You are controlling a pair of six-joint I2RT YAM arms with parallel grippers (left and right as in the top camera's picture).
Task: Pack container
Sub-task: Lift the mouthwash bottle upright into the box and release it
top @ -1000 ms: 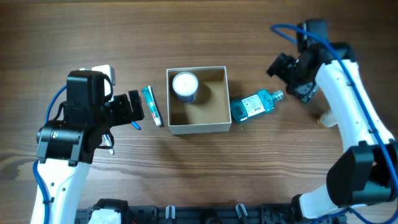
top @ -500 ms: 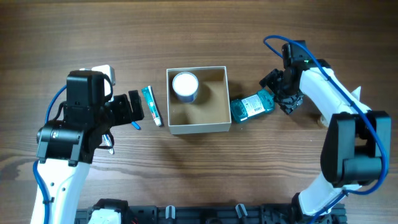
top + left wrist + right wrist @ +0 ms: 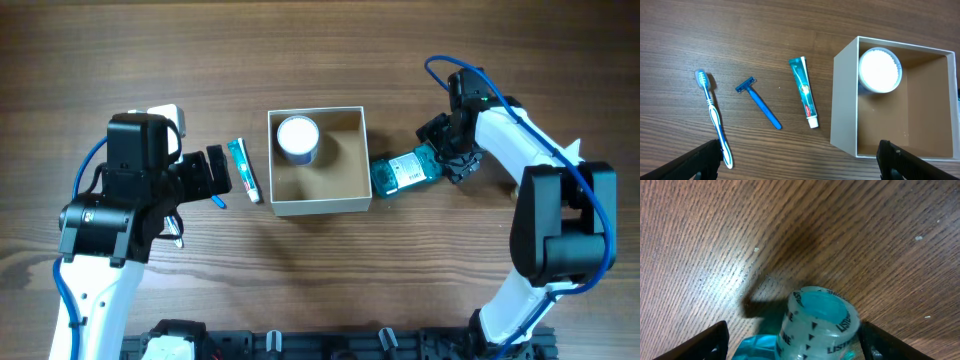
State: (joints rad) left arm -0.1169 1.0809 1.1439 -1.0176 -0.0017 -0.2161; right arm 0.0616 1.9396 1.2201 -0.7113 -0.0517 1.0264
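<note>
The container (image 3: 318,207), a square white box with a tan inside, sits mid-table; it also shows in the left wrist view (image 3: 845,100). A white-lidded jar (image 3: 297,138) stands in its far-left corner, also seen in the left wrist view (image 3: 880,70). A teal mouthwash bottle (image 3: 403,171) lies against the box's right wall. My right gripper (image 3: 446,157) is open, its fingers on either side of the bottle's clear cap (image 3: 820,325). My left gripper (image 3: 216,174) is open and empty, above the table left of the box.
Left of the box lie a toothpaste tube (image 3: 805,92), a blue razor (image 3: 759,102) and a blue-white toothbrush (image 3: 712,115). The toothpaste (image 3: 244,170) lies close to the box's left wall.
My right gripper has moved down from above the mouthwash bottle's cap end to it. The left arm has not moved.
</note>
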